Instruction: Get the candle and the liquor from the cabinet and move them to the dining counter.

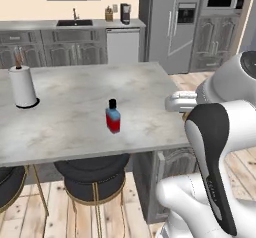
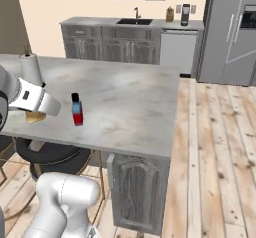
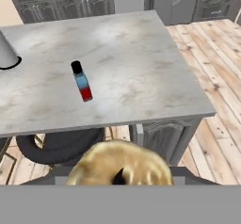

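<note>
The liquor (image 3: 82, 82) stands upright on the pale marbled bench (image 3: 141, 72), left of centre and well back from the near edge. A paper-towel roll (image 3: 6, 52) sits at the left edge, cut off. Low in the frame the tool (image 3: 118, 177) grips a lumpy yellow candle (image 3: 120, 164). A black stool (image 3: 59, 145) is under the bench

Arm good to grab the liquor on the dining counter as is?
Reach, probably yes: the liquor stands alone on the dining counter, with nothing around or above it. A grasp, likely not: the jaws are closed on a golden lump, apparently the candle.
</note>
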Robot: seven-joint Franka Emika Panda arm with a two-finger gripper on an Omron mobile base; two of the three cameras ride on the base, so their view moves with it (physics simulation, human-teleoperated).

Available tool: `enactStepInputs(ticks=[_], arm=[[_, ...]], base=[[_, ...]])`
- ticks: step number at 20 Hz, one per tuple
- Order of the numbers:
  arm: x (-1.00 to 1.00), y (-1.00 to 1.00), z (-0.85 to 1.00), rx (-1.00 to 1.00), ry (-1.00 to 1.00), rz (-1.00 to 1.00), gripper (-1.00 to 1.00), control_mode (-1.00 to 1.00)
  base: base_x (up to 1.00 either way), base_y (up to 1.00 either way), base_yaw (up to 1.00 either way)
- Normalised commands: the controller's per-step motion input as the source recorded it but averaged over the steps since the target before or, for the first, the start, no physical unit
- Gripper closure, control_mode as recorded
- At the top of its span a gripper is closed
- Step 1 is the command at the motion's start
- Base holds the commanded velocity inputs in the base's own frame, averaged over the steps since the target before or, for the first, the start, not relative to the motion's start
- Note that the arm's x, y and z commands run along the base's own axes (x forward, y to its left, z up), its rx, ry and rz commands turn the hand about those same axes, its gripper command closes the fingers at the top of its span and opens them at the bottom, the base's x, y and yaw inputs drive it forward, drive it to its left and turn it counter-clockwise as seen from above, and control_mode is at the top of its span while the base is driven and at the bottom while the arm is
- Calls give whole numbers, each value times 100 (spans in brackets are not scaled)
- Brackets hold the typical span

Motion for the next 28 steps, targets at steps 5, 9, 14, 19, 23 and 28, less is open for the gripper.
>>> enactStepInputs(ticks=[5,9,14,19,23,28], arm=[[0,0,0,0,0,0,100,100],[0,0,0,0,0,0,100,100],[0,0,0,0,0,0,100,100],[0,0,0,0,0,0,100,100],[0,0,0,0,0,0,100,100],[0,0,0,0,0,0,100,100]], base=[[-19,74,0],[-21,77,0],[-18,78,-1],[-6,70,-1],[0,52,0],[9,49,0]])
